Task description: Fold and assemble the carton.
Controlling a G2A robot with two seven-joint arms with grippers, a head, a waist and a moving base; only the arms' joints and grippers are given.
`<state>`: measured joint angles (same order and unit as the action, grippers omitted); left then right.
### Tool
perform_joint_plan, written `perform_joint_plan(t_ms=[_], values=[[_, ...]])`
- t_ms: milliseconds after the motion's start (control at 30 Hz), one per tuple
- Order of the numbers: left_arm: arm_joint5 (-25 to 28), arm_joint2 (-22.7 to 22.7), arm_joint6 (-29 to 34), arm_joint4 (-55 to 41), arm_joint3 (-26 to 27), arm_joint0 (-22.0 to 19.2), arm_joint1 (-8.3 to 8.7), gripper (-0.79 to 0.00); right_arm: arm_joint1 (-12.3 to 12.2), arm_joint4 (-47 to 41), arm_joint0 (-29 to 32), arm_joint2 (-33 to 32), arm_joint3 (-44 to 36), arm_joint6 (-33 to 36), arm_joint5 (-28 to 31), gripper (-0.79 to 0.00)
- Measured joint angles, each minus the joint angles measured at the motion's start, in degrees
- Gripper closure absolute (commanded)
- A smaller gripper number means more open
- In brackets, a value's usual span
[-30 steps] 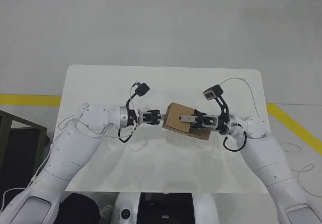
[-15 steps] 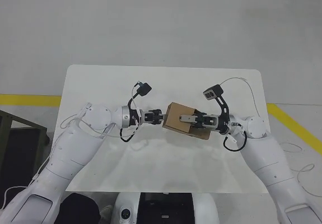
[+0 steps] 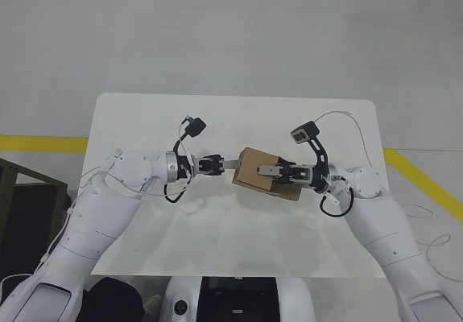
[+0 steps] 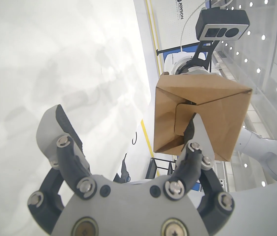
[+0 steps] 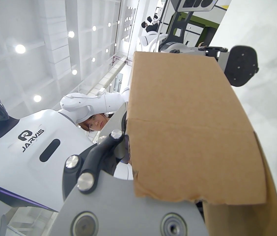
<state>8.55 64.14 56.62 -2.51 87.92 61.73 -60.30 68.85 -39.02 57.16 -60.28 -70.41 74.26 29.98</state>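
Observation:
A brown carton (image 3: 255, 167) hangs above the middle of the white table (image 3: 134, 121), tilted a little. My right gripper (image 3: 273, 171) is shut on its side wall from the right; one finger (image 5: 118, 124) lies outside the carton wall (image 5: 190, 124) and the other is hidden behind the cardboard. My left gripper (image 3: 229, 165) is at the carton's left end and is open (image 4: 127, 114). One of its fingertips (image 4: 196, 124) rests against the folded end flaps of the carton (image 4: 214, 104), and the other finger (image 4: 55, 124) stands clear over the table. The left gripper's pad (image 5: 241, 68) shows past the carton's far end.
A yellow floor line (image 3: 22, 143) runs beside the table, and a dark green frame (image 3: 6, 189) stands at the left. The right arm's wrist camera (image 4: 222, 25) sits above the carton. Bare tabletop lies all around the arms.
The left arm has drawn back slightly to the left and its wrist has turned, with its fingertip still at the carton's end. The carton and right arm have stayed put.

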Motion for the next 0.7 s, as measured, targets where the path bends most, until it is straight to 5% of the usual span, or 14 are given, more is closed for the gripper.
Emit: perform_joint_plan(t_ms=[700], values=[[1.04,-2.57,0.91,-2.19,-0.89,-1.43,-0.55,-0.785,0.20,-0.09,-0.06,-0.13,0.40,-0.12,0.16,0.000]])
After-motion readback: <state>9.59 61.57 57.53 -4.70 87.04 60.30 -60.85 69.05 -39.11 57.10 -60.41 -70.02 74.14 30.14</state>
